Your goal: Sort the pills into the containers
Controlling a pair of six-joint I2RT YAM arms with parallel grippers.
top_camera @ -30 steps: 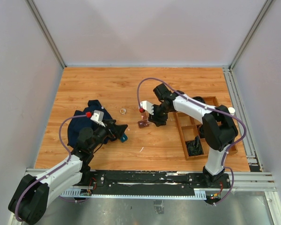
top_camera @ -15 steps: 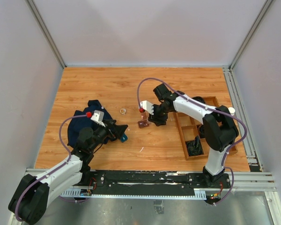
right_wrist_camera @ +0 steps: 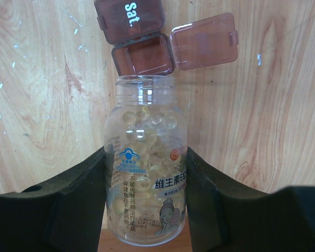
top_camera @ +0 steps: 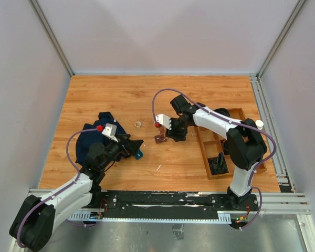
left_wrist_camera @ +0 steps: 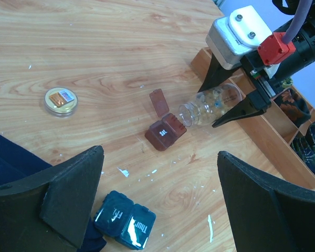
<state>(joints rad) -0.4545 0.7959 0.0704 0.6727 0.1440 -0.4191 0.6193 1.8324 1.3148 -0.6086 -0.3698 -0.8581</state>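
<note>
Right gripper point(left_wrist_camera: 210, 107) tipped bottle point(right_wrist_camera: 146, 157) lower, apparently, toward container point(right_wrist_camera: 142, 52).

In the top view, the tray point(top_camera: 203, 155) is lying at the right edge of the table point(top_camera: 121, 100). The cloth point(top_camera: 89, 142) is lying at the left, under the left arm. The pill box point(top_camera: 159, 139) is sitting near the middle of the table, left of the tray and apart from it. The bottle point(right_wrist_camera: 147, 157) is lying tipped between the fingers of the right gripper point(top_camera: 164, 131), with its mouth at the box's open compartment. The flipped lid is pointing to the right in the right wrist view. A second pill box point(top_camera: 138, 154) is resting lower left of the first, just beside the cloth and the left gripper point(top_camera: 132, 146). A round cap point(top_camera: 137, 124) is lying upper left of the first box, apart from it.
</note>
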